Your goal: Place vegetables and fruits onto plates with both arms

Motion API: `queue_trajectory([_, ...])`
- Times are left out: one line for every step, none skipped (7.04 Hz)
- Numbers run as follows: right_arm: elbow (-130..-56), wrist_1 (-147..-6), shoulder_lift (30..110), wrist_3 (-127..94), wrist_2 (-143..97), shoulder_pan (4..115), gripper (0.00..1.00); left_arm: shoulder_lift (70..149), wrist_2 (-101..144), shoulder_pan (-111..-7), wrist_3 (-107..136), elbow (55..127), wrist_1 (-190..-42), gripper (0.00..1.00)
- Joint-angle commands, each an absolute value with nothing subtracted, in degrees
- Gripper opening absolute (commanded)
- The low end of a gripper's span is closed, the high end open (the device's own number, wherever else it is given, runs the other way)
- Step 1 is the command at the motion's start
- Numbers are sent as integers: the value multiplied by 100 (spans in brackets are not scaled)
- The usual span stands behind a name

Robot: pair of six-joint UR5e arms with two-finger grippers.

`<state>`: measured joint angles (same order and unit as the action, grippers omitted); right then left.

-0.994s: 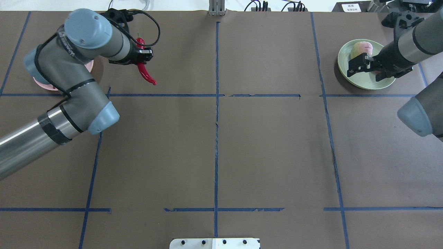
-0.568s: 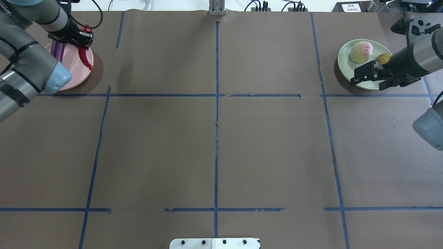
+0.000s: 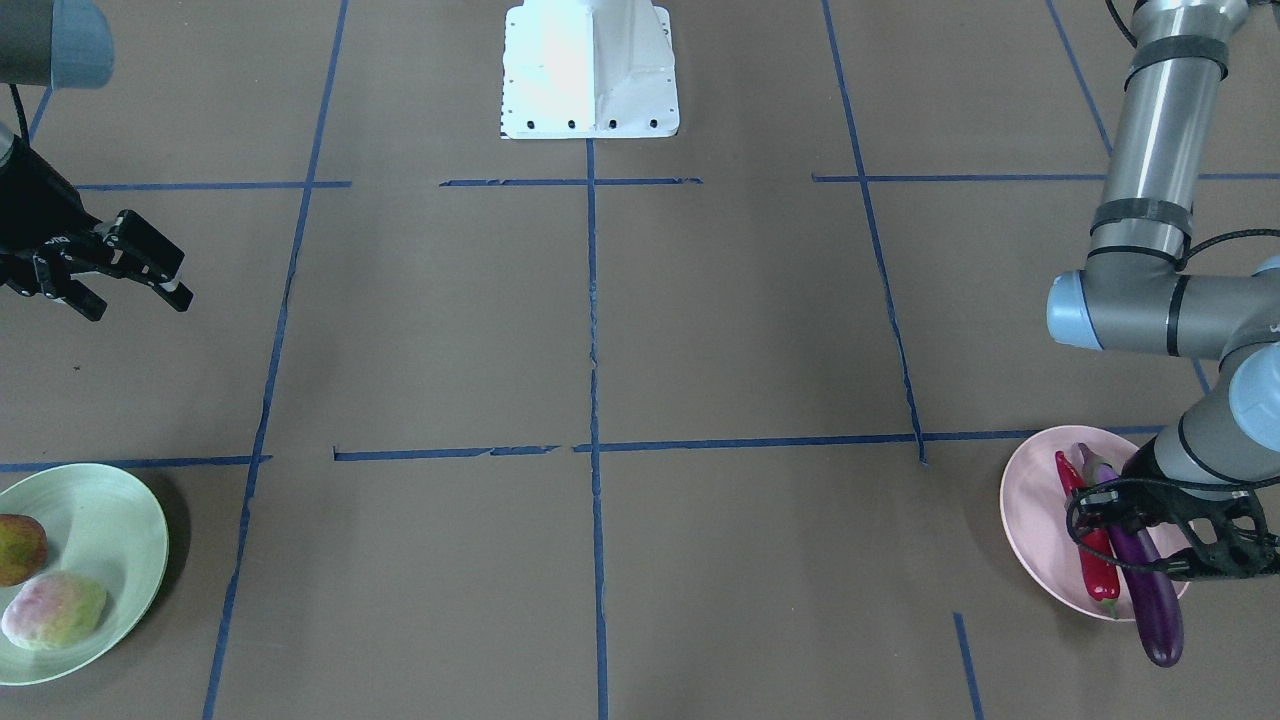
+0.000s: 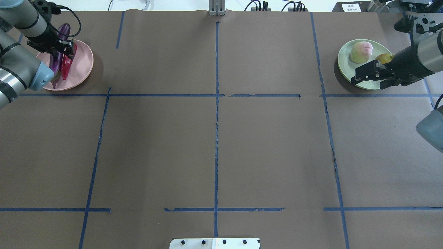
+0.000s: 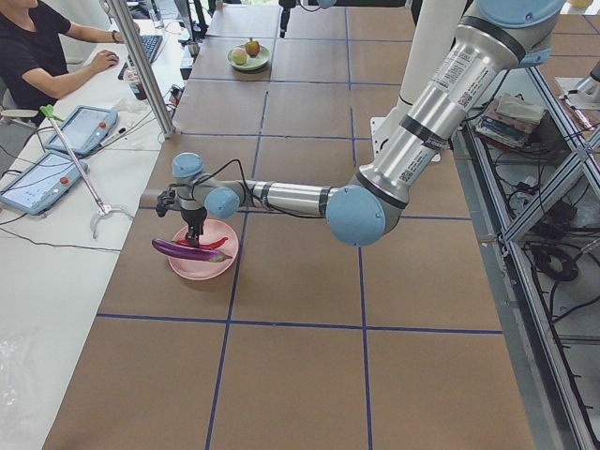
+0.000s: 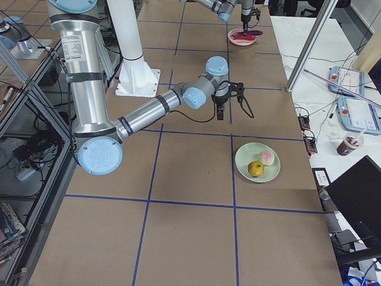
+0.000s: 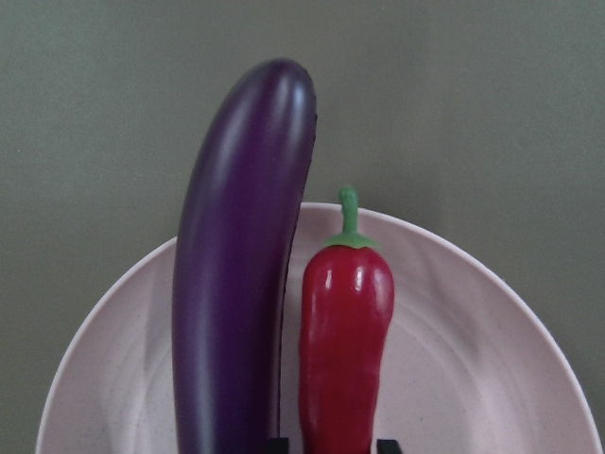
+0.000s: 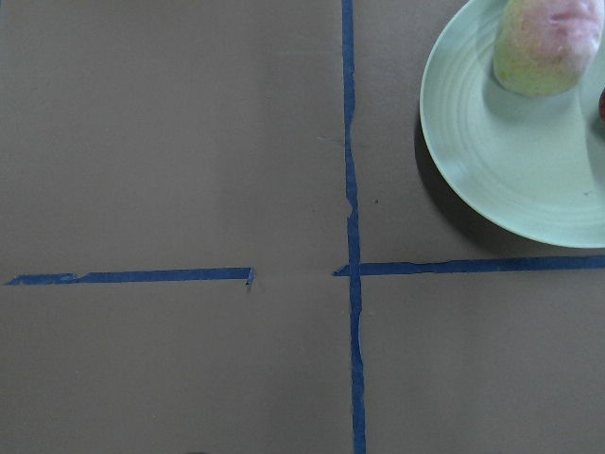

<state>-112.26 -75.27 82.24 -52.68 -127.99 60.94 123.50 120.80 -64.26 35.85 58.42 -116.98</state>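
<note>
All four plated: chili pepper [image 7: 345, 350] now beside eggplant [image 7: 236, 284].
Our right gripper [image 4: 367, 83] gapes empty; left gripper [image 4: 64, 52] hold, we cannot tell.

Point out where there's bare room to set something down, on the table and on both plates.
The table between the plates is all bare. Green plate: free on its centre-side half; pale fruit and red-yellow fruit crowd the outer side. Pink plate: eggplant, chili pepper and left gripper fill it, bar a centre-side strip.
</note>
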Motion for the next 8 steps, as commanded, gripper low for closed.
queue_trajectory([-11284, -7532, 8218, -5265, -12788, 6108, 100, 12279, 12766, -6451, 3604, 6177, -11786, 100])
queue_trajectory([-11346, -7550, 8253, -5265, -12788, 6230, 100, 12244, 12779, -6660, 3604, 6309, -11777, 100])
queue_trajectory([-11347, -7593, 8314, -5239, -12771, 6362, 100, 11826, 12797, -6967, 3543, 6850, -11725, 100])
queue_trajectory([-11338, -7620, 8480, -5151, -12858, 6755, 100, 11647, 12884, -7213, 3455, 7064, -11699, 100])
queue_trajectory([-11303, -7716, 8716, -4472, -12893, 7055, 100, 11593, 12841, -7451, 2984, 7119, -11620, 100])
queue_trajectory([-11251, -8387, 8832, -3125, -12894, 7432, 100, 11184, 12867, -7923, 2266, 7128, -11602, 100])
queue_trajectory([-11250, -9281, 8807, -1885, -12894, 7818, 100, 10936, 12937, -8076, 1554, 7163, -11410, 100])
queue_trajectory([-11241, -9934, 8798, -959, -12894, 8092, 100, 10751, 13355, -8338, 1469, 7424, -11138, 100])
